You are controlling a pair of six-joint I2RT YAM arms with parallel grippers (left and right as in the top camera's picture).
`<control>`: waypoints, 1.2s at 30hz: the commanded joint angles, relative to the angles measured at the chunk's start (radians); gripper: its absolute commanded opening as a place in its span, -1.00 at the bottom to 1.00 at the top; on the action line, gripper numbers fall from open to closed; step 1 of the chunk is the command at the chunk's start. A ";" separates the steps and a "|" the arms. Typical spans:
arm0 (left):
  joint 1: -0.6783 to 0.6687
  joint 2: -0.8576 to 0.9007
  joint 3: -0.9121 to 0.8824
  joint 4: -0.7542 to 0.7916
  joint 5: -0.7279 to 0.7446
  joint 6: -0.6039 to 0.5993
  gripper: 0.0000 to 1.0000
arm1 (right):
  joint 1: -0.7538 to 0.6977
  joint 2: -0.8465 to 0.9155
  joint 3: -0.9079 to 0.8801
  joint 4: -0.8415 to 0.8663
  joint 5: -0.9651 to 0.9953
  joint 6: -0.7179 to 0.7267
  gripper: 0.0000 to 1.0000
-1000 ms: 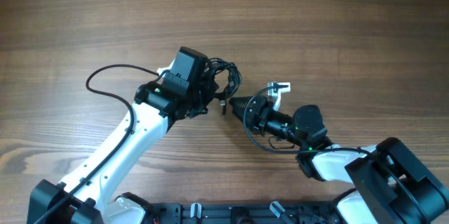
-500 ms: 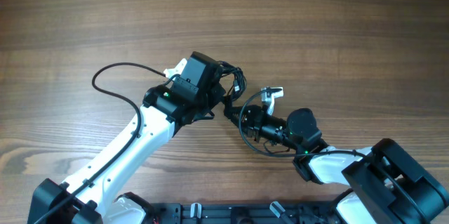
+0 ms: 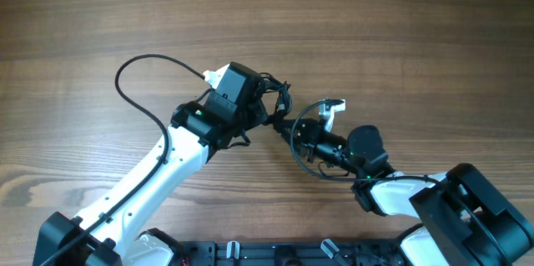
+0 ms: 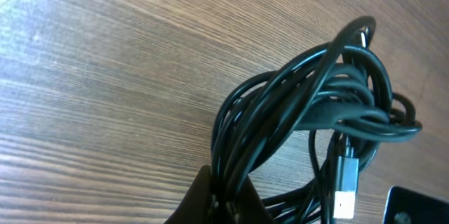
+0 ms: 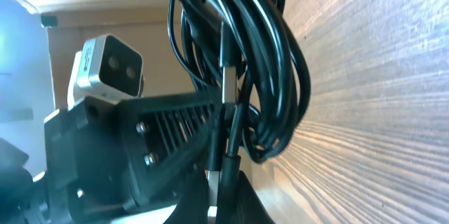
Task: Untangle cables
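The cables [image 3: 278,97] form one knotted black bundle lifted between my two arms at the table's middle. My left gripper [image 3: 264,109] is shut on several strands; in the left wrist view the bundle [image 4: 309,104] rises from the fingertips [image 4: 228,197], and a silver plug [image 4: 345,182] hangs to the right. From the right, my right gripper [image 3: 284,126] is shut on a cord and its plug end [image 5: 226,171] just below the bundle [image 5: 245,62]. One long cord [image 3: 133,78] loops out to the left over the wood.
The left arm's wrist camera [image 5: 106,62] sits close beside the right gripper. The right arm's own thicker wire [image 3: 304,162] curls next to its wrist. Wooden table [image 3: 400,32] all round; the arm bases stand at the front edge.
My right gripper has closed on a cord end at the bundle. The left arm has shifted slightly right with the bundle, and the long loop on the left has drawn upward.
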 commanded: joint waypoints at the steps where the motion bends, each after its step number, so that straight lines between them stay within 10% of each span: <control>1: -0.068 -0.018 -0.006 -0.007 -0.002 0.106 -0.92 | -0.029 0.013 0.009 0.016 0.080 -0.017 -0.91; 18: -0.183 -0.018 -0.006 0.011 0.181 0.302 -0.92 | -0.029 0.013 0.009 -0.147 0.219 -0.051 -0.85; 36: 0.079 -0.061 -0.006 0.020 0.325 0.319 -0.92 | -0.100 -0.069 0.009 -0.063 0.021 -0.175 0.60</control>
